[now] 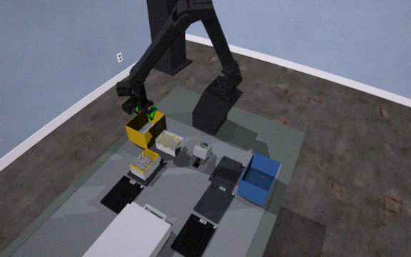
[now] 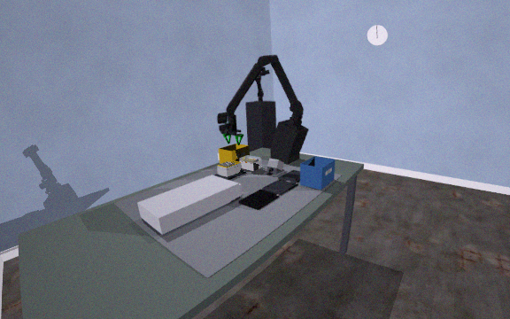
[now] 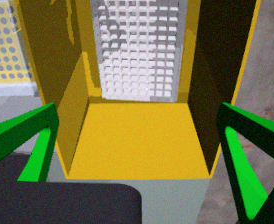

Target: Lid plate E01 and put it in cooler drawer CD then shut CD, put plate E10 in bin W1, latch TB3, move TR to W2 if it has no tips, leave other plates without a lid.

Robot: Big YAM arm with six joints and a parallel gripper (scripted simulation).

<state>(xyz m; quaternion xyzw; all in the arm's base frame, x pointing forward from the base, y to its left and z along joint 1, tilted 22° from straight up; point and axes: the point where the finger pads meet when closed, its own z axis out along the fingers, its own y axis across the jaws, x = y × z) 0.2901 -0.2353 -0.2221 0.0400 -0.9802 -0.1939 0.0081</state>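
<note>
The white plate (image 3: 138, 36) lies inside the yellow bin (image 1: 134, 131), its near end by the bin's near wall as the wrist view shows it, its grid of wells facing up toward the camera; whether it lies flat on the floor or leans on the wall cannot be told. In the top view it shows as a pale patch (image 1: 145, 128) within the bin's opening.

The gripper (image 1: 146, 111) hangs directly above the bin, just over its far rim. Its green fingers are spread to their widest and grip nothing; in the wrist view they frame the bin's yellow near wall on either side.

Just right of the bin on the mat stands a tip box (image 1: 169, 142) with a pale top. Near the bin, toward the camera in the top view, a second tip container (image 1: 145, 163) with a yellow-edged top sits on a dark nest. Right of the tip box is a small grey block carrying the green key (image 1: 204, 145).

Further right stands the blue bin (image 1: 259, 178), upright by the mat's edge. Dark nests (image 1: 215, 201) lie between it and the centre of the mat. At the near edge sits the long white cooler (image 1: 130, 233), its handle (image 1: 155, 211) facing the nests.
</note>
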